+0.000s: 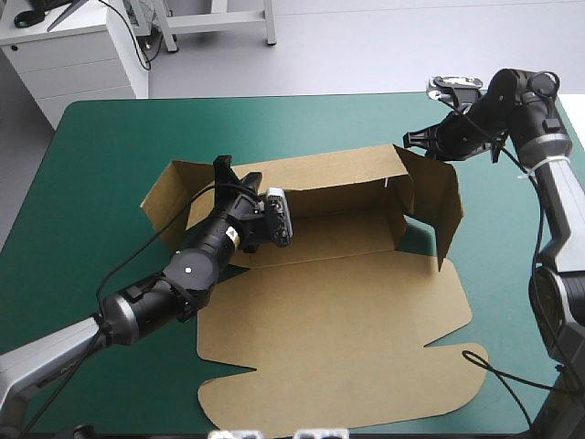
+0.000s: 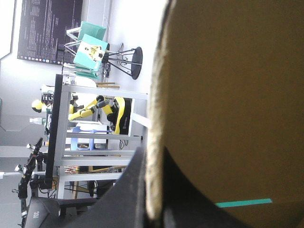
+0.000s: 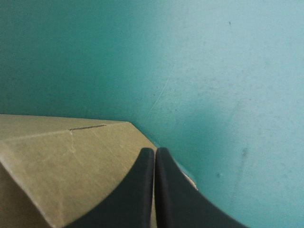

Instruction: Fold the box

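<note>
Raising walls: the box [image 1: 338,302] sits on the desk [image 1: 110,146], lid flat nearside. The left fingers [image 2: 128,190] pinch its far wall's left end; the right fingers [image 3: 137,190], pressed together, sit at its far-right corner. Best hold that wall upright while tucking.

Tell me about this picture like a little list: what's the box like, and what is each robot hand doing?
Box: brown box, far and right walls raised, lid flat toward the near edge
Left gripper: shut on the raised board at the box's far-left corner
Right gripper: fingers together, at the right wall's top far corner
Table: teal-green cover
</note>
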Available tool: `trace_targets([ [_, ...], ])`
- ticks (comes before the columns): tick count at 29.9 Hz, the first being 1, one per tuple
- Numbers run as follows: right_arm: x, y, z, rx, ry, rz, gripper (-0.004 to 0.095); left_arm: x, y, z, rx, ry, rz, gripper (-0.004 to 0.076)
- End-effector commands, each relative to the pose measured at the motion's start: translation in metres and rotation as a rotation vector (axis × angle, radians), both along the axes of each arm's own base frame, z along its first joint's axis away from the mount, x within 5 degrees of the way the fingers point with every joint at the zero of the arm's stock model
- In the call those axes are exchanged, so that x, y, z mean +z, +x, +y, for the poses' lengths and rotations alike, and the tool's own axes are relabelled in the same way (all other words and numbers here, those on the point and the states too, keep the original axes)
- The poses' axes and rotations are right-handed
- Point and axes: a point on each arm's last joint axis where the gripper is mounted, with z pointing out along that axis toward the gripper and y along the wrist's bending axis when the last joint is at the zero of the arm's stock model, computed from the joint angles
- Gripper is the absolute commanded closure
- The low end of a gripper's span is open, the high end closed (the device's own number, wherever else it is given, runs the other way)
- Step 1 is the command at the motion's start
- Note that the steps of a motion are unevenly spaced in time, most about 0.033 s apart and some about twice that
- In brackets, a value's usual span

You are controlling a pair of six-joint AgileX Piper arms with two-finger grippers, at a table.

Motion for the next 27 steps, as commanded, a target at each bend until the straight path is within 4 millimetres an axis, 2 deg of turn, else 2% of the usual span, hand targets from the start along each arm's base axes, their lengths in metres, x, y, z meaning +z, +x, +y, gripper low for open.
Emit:
trace_targets([
  [1,0.028,-0.021,-0.001,0.027,0.019,-0.069,0.0912,0.024,-0.002,0.006,0.016,0.005,-0.119,0.0731],
  [11,0.026,-0.045,0.006,0.109,0.081,-0.049,0.0912,0.023,-0.002,0.005,0.005,0.005,-0.114,0.0731],
  [15,0.016,-0.055,0.006,0.144,0.076,-0.048,0.0912,0.023,-0.002,0.004,-0.006,0.005,-0.11,0.0731],
  [27,0.004,-0.092,0.008,0.204,0.094,-0.29,0.0912,0.022,-0.003,0.002,-0.033,0.007,-0.1,0.0731],
])
